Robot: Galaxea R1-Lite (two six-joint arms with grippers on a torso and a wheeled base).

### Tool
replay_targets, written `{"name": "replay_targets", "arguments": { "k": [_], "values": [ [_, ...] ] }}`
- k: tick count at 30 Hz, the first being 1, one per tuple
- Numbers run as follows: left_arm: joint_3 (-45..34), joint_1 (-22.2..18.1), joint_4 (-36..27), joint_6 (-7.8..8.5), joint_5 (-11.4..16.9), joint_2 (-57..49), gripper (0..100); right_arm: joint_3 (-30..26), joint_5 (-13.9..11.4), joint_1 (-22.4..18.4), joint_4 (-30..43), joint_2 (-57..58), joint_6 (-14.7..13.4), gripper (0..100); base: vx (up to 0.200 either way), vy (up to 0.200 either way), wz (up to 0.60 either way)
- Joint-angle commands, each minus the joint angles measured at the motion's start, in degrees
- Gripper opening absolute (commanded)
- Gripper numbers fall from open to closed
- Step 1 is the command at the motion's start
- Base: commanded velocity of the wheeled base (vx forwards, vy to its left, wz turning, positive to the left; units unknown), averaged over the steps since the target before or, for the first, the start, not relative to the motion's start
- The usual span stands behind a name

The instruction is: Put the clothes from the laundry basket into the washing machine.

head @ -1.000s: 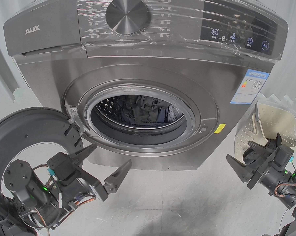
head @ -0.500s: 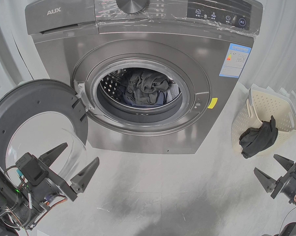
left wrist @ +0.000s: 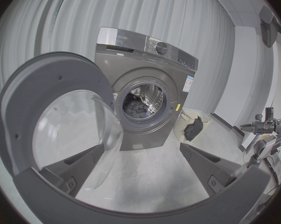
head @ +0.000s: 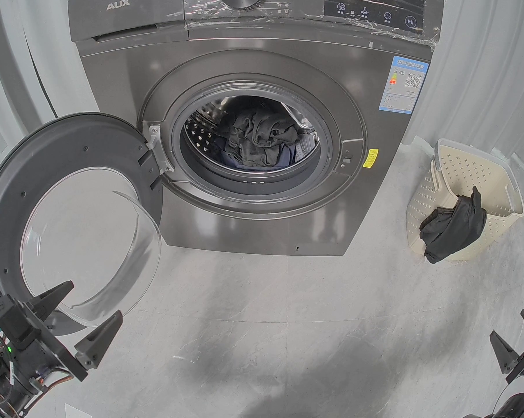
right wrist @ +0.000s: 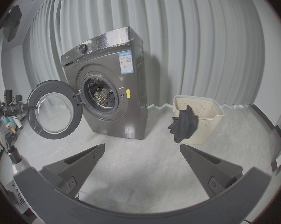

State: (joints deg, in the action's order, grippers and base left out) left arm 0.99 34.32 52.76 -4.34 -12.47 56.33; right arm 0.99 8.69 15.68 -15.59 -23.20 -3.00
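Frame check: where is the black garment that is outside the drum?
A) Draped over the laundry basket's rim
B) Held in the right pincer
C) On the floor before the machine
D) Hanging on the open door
A: the black garment hangs over the front rim of the laundry basket, to the right of the washing machine.

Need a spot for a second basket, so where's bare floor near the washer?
The floor in front of the washer is bare, from the open door across to the basket. A narrower strip lies between washer and basket. Crowded: clothes pile in the drum, a dark garment hangs over the basket's front.
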Motion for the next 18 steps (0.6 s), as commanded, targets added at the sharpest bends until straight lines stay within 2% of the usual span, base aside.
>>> {"name": "replay_targets", "arguments": {
  "k": [1, 2, 5, 8, 13, 14, 17, 18],
  "values": [
    [-1.0, -3.0, -7.9, 0.47, 0.0, -14.3, 100, -0.3, -0.3, -5.5, 6.0, 13.7, 0.1, 100, 0.000, -0.200, 0.00],
    [-1.0, -3.8, -11.5, 0.47, 0.2, -17.7, 100, -0.3, -0.3, -6.5, 6.8, 15.3, 0.1, 100, 0.000, -0.200, 0.00],
    [-1.0, -6.2, -16.0, -0.32, 0.3, -21.8, 100, -0.9, -0.4, -7.2, 7.3, 17.7, 0.1, 100, 0.000, -0.200, 0.00],
    [-1.0, -6.6, -19.7, -0.76, 0.6, -26.4, 100, -1.0, -0.3, -7.2, 8.0, 17.7, -0.3, 100, 0.000, -0.200, 0.00],
    [-1.0, -9.9, -27.8, -1.46, 1.0, -31.5, 100, -1.0, 1.1, -7.7, 8.8, 17.7, -0.1, 100, 0.000, -0.200, 0.00],
    [-1.0, -12.0, -30.8, -1.46, 2.0, -33.6, 100, -0.9, 1.8, -9.0, 8.7, 17.8, 0.3, 100, 0.000, -0.200, 0.00],
    [-1.0, -16.2, -34.3, -1.37, 4.7, -38.2, 100, -0.9, 1.3, -11.7, 9.0, 18.2, 1.1, 100, 0.000, -0.200, 0.00],
    [-1.0, -18.7, -36.7, -1.29, 7.5, -41.8, 100, -1.0, 0.1, -13.5, 10.2, 19.0, 1.4, 100, 0.000, 0.000, 0.00]
  ]
}}
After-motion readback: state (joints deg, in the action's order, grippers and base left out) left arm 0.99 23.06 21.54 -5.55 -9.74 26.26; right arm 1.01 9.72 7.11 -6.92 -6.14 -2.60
